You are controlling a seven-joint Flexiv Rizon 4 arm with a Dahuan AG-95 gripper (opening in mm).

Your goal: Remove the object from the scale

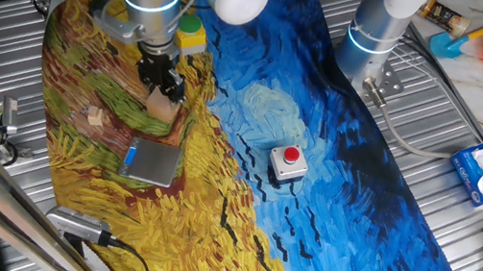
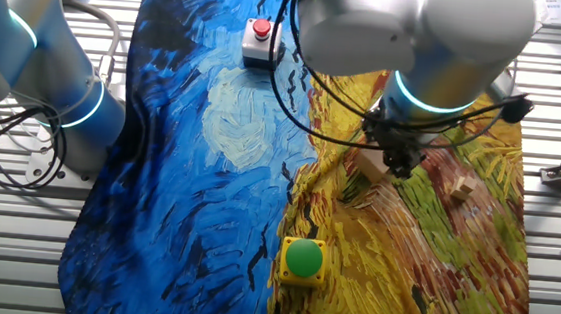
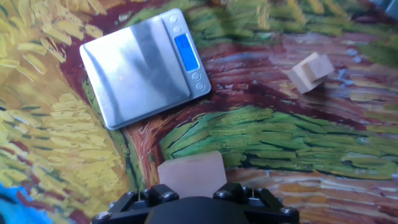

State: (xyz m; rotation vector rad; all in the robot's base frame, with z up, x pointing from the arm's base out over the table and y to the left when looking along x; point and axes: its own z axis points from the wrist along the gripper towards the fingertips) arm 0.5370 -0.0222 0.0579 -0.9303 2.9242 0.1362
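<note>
the gripper (image 1: 164,92) is clenched on the object (image 3: 191,175), the pale wooden cube, which sits between the fingers at the bottom of the hand view and shows just under the fingertips in one fixed view. the cube is clear of the scale (image 3: 140,66), whose grey plate lies bare with its blue strip on one side, so the lift-off part looks done and what remains, in my judgement, is setting the cube down on the cloth (image 1: 326,217) away from the plate. whether the cube already touches the cloth or hangs just above it cannot be told. the scale lies on the yellow part of the cloth, toward the near left corner of the desk in one fixed view, with the cube just beyond it. a small wooden bit (image 3: 310,72) lies near, apart from both. the grey box with a red button (image 1: 288,161) sits mid-desk and the green button (image 2: 303,258) near the far edge, neither in the way.
</note>
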